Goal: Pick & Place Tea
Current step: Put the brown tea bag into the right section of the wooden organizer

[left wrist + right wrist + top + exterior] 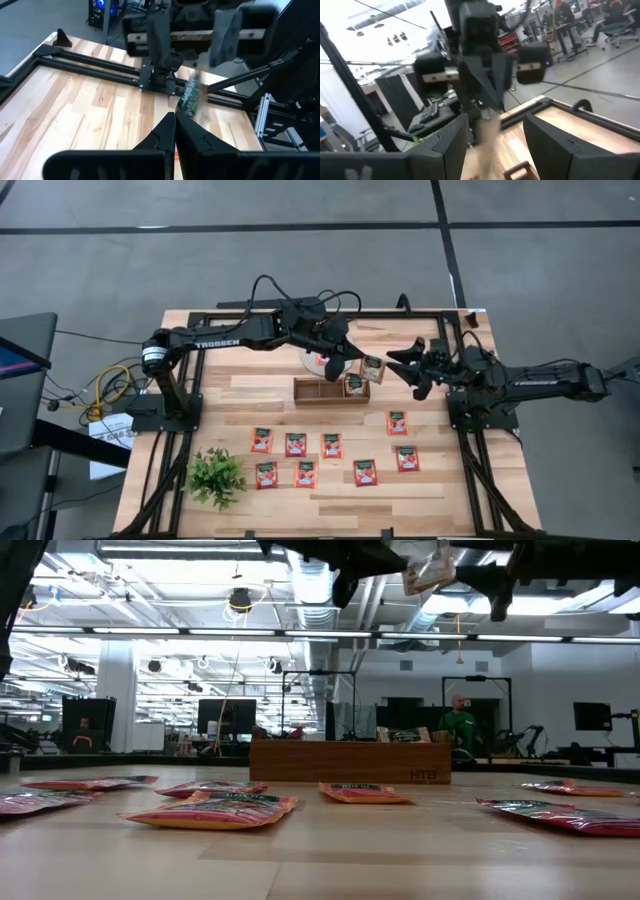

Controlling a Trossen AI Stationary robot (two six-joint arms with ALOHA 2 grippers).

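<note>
Wooden plank table, pale, framed by black rails; contents as follows.

- Left gripper: reached out over the middle back of the table, above the tray's right end; fingers pressed together, tips seemingly pinching the edge of the raised sachet.
- Raised sachet: one tea packet, pale with a dark green-printed face, held in the air well clear of the tabletop, between the two grippers; blurred in both wrist views.
- Right gripper: facing the left gripper from the right, jaws partly open on either side of the raised sachet, not gripping it.
- Tray: long, brown wood, three compartments, lying crosswise at the table's centre; left and middle compartments bare.
- Tray sachet: standing in the tray's right-hand compartment, top edge showing above the wall in the low view.
- Red sachets: eight, red-orange with pale centres, lying flat and apart from one another in two loose rows in front of the tray; one of them set nearer the tray, to the right.
- Round mat: pale, behind the tray, largely covered by the left arm.
- Plant: small, green, at the front left.
- Person: in a green top, far back in the room.
</note>
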